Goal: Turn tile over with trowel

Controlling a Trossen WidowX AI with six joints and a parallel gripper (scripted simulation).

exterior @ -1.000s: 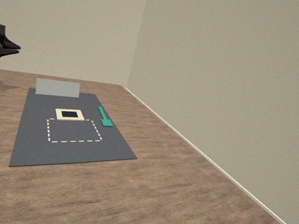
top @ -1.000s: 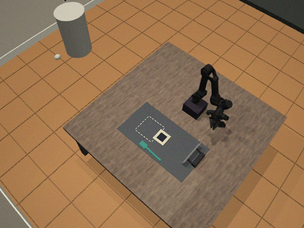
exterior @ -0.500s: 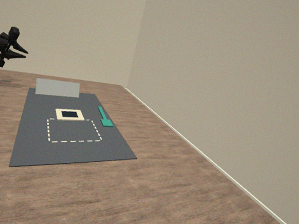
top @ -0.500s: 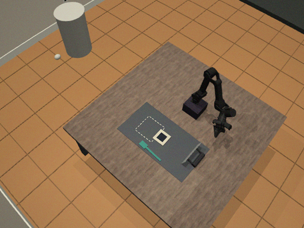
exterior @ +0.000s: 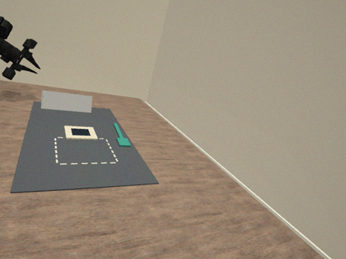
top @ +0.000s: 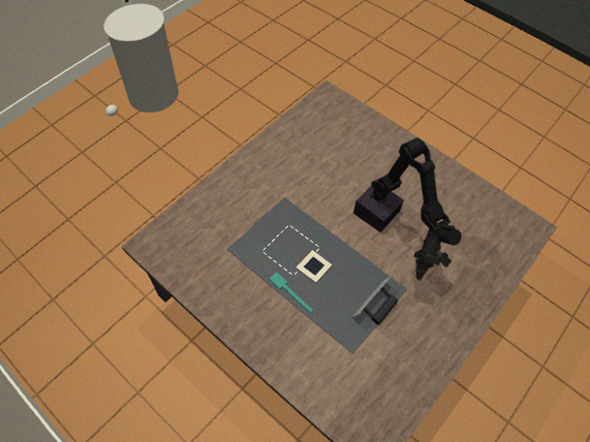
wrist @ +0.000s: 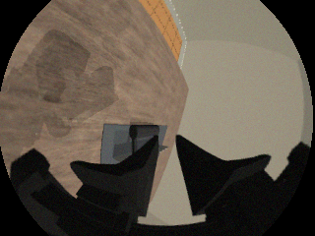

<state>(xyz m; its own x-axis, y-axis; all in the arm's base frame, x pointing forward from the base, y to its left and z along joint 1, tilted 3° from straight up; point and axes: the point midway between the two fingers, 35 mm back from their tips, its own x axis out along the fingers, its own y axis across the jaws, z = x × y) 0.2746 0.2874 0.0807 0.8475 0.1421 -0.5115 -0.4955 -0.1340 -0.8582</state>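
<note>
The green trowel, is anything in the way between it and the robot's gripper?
Yes: seen from above, the upright grey panel stands between the gripper and the green trowel. The gripper is up higher, so it could probably go over.

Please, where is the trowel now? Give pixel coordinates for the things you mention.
The trowel (top: 295, 296) (exterior: 120, 135) lies flat on the mat (top: 332, 310) (exterior: 36, 175), near its long edge; in the top view it is just below the tile (top: 321, 274) (exterior: 92, 133), its blade near a corner of the dashed outline.
</note>
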